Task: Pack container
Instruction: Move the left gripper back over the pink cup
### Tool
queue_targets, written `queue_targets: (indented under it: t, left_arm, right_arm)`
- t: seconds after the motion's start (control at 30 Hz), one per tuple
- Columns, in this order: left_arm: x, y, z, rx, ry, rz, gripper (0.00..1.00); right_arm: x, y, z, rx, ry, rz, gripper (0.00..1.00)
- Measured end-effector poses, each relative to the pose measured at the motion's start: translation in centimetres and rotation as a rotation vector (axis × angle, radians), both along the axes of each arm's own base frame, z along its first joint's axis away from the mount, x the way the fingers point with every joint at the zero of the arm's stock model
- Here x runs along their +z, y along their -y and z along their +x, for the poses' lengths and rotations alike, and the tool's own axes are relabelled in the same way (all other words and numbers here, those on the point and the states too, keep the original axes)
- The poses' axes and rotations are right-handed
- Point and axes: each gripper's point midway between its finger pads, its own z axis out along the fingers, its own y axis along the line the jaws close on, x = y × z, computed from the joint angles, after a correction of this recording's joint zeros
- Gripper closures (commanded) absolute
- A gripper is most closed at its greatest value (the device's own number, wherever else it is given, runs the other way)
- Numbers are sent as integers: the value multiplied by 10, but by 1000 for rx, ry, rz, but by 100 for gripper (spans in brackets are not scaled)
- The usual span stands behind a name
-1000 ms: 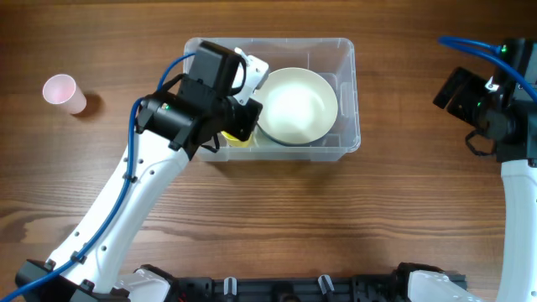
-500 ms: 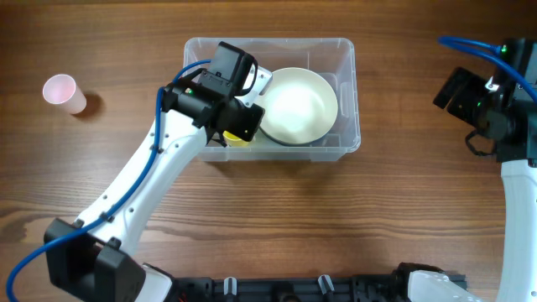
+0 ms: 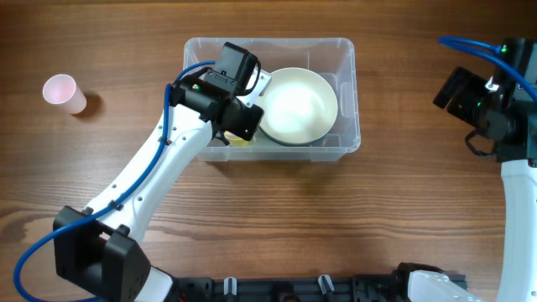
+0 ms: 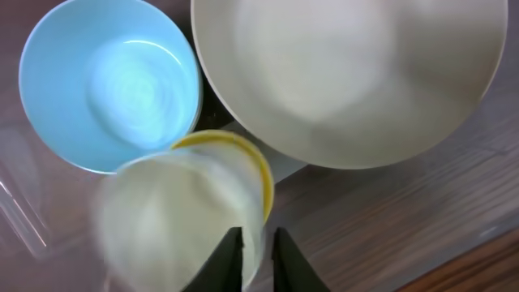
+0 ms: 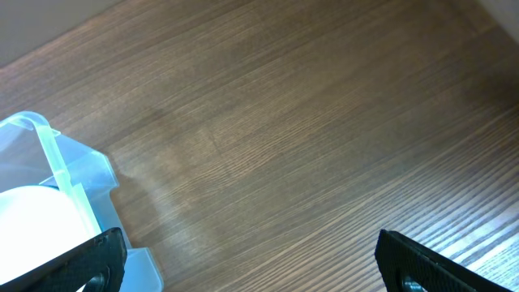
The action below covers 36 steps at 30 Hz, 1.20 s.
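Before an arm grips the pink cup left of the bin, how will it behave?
The pink cup looks small and thin-walled, so probably light and easily squeezed. It seems upright and tapered; a sideways push may tip and roll it.

My left arm (image 3: 151, 180), white links with a blue cable running along them, stretches from its base at the near left edge diagonally up and to the right. Its black wrist is bent over so that the left gripper (image 4: 257, 255) points down at a tilt. The two dark fingers (image 4: 231, 261) stand close together with only a narrow slit between them, opening at the side wall of a whitish plastic cup set in a yellow-rimmed one. My right arm (image 3: 516, 201) stands upright at the far right edge, well apart from the left one. My right gripper (image 5: 251, 264) hangs with its dark fingers spread wide, holding nothing.
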Motion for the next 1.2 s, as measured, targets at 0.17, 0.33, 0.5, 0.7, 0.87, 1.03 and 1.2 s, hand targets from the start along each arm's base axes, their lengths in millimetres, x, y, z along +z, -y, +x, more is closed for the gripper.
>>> queue_targets:
  t: [0.17,0.33,0.5,0.7,0.87,1.03,1.2]
  left_arm:
    - [0,0,0,8,0,0,49]
    - [0,-2,1,13,0,0,50]
    - [0,-23,12,72,8,12,50]
    - [8,-79,37,232,49,14,50]
    - [24,-140,60,424,128,-18,48]
    - [35,-202,75,589,196,-29,48]
    - [41,-271,75,755,246,-20,41]
  right_arm:
    - [0,0,0,0,0,0,0]
    - [0,0,0,0,0,0,0]
    - [0,0,0,0,0,0,1]
    - [0,0,0,0,0,0,0]
    - [0,0,0,0,0,0,0]
    - [0,0,0,0,0,0,0]
    - [0,0,0,0,0,0,0]
